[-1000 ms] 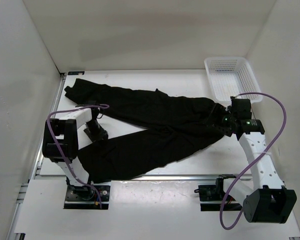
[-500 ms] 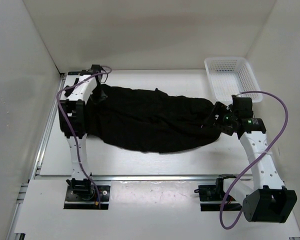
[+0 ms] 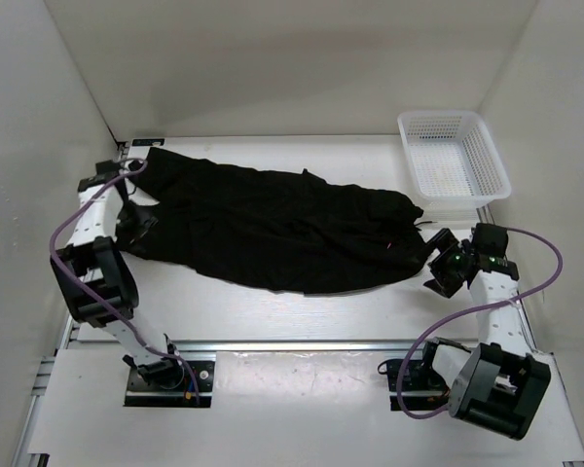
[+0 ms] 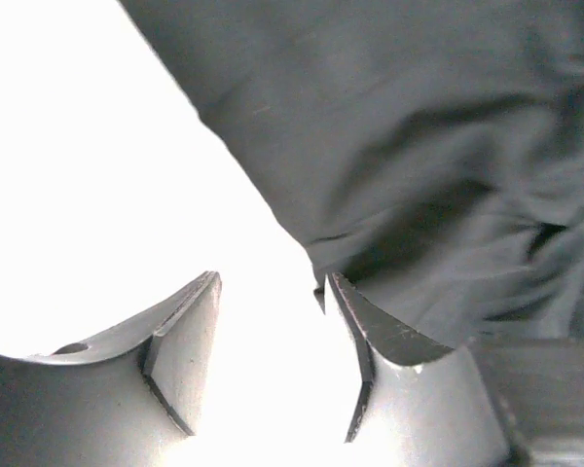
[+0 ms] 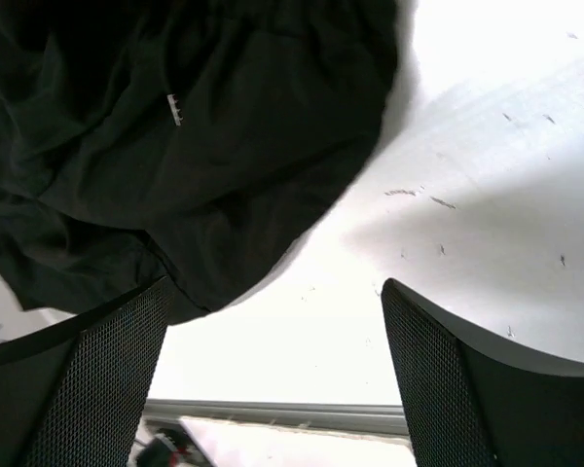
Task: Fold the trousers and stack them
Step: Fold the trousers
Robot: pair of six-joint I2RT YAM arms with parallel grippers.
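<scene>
Two arms flanked the trousers [image 3: 273,229], which lay in one long dark band across the middle of the surface [image 3: 302,311]. The left arm bent up along the frame's left edge. Its claw [image 4: 268,287] was parted and empty, with one fingertip at the cloth's edge. The right arm crouched at lower right, its claw [image 5: 273,292] spread wide, gripping nothing, just beside the drawstring [image 5: 175,105] end. A white basket [image 3: 438,116] sat at upper right.
</scene>
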